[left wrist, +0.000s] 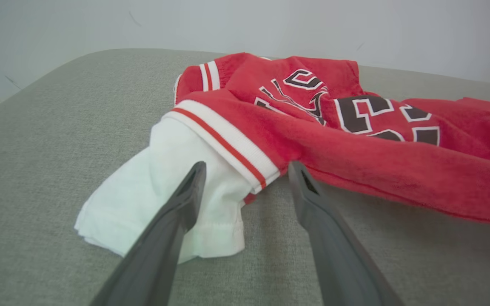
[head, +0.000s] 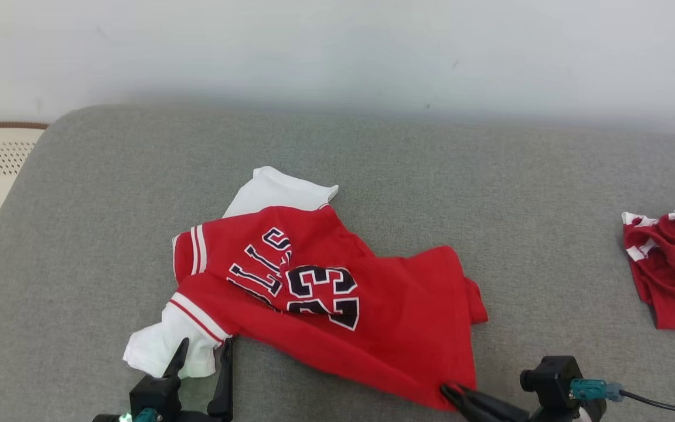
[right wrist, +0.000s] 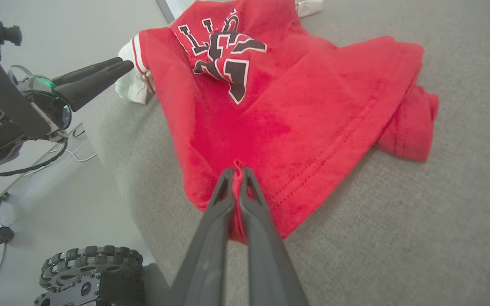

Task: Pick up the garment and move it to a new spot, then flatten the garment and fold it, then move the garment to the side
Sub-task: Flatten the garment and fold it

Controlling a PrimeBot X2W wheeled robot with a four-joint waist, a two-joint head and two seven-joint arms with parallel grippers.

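While our right hand (right wrist: 237, 172) grips the hem (right wrist: 334, 144) of the red jersey (head: 384, 316), our left hand (left wrist: 247, 168) stands open.
The jersey lies crumpled on the grey cushion (head: 79, 234) ahead of both hands; the right is clamped on a fold at its very tips, the left sits spread wide at the white sleeve (left wrist: 160, 182) and striped cuff (left wrist: 228, 140), holding nothing. We judge the risk to be a lopsided lift: with one corner in a thin pinch, a pull could slip the cloth free or drag it into a tighter bunch.
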